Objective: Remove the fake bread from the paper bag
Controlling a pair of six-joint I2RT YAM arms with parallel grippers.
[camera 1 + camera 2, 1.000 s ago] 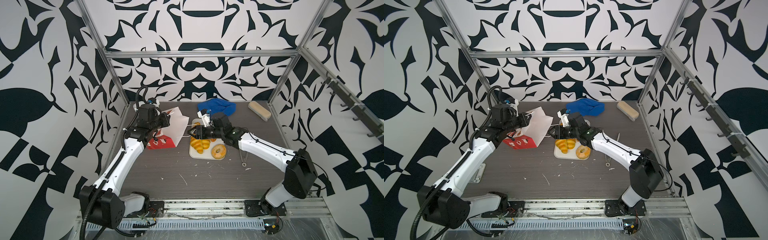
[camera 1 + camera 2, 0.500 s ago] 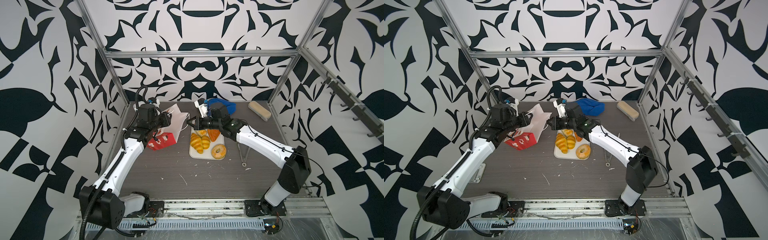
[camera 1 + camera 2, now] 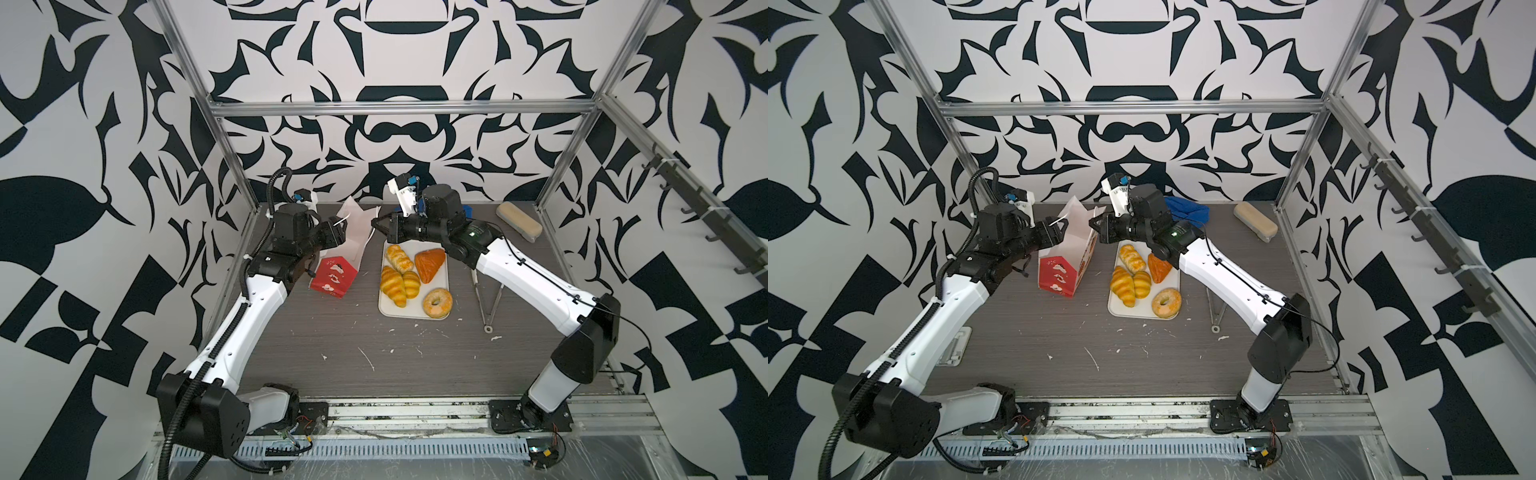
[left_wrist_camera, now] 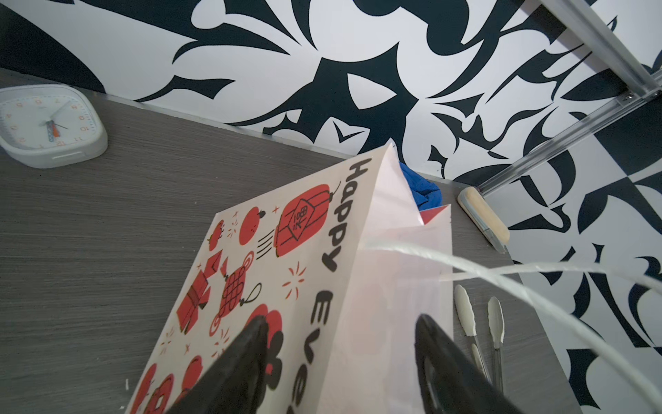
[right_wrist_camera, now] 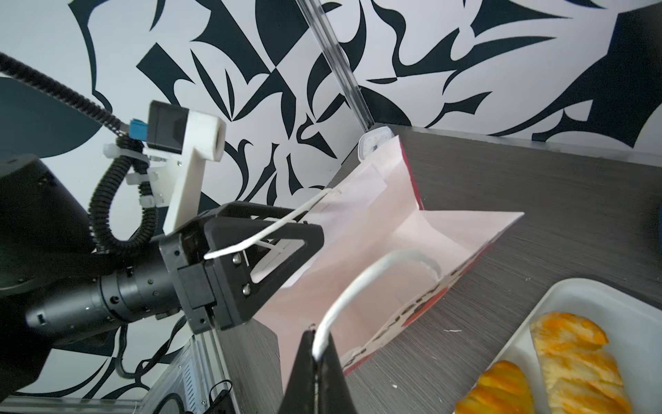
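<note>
The paper bag [image 3: 334, 274] [image 3: 1059, 274] stands tilted at the back left, its white-lined mouth [image 5: 412, 258] facing my right gripper. My right gripper [image 3: 376, 222] [image 3: 1094, 222] [image 5: 317, 338] is shut on one white cord handle [image 5: 361, 286]. My left gripper [image 3: 343, 230] [image 3: 1061, 232] [image 4: 342, 320] is open, its fingers astride the bag's far wall [image 4: 322, 272], with the other cord [image 4: 501, 272] draped over it. The fake bread lies on a white tray [image 3: 415, 316]: braided loaf [image 3: 399, 257], triangular pastry [image 3: 430, 264], two croissants [image 3: 395, 286], doughnut [image 3: 437, 303].
Metal tongs [image 3: 486, 299] [image 4: 480, 322] lie right of the tray. A blue cloth [image 3: 1185, 210] and a beige block [image 3: 519, 220] sit along the back wall. A white clock [image 4: 50, 125] rests in the back left corner. Frame posts edge the table.
My right gripper has left the tray, risen to the bag's mouth and shut on a cord handle. My left gripper's jaws have spread apart. The bag stands more upright.
</note>
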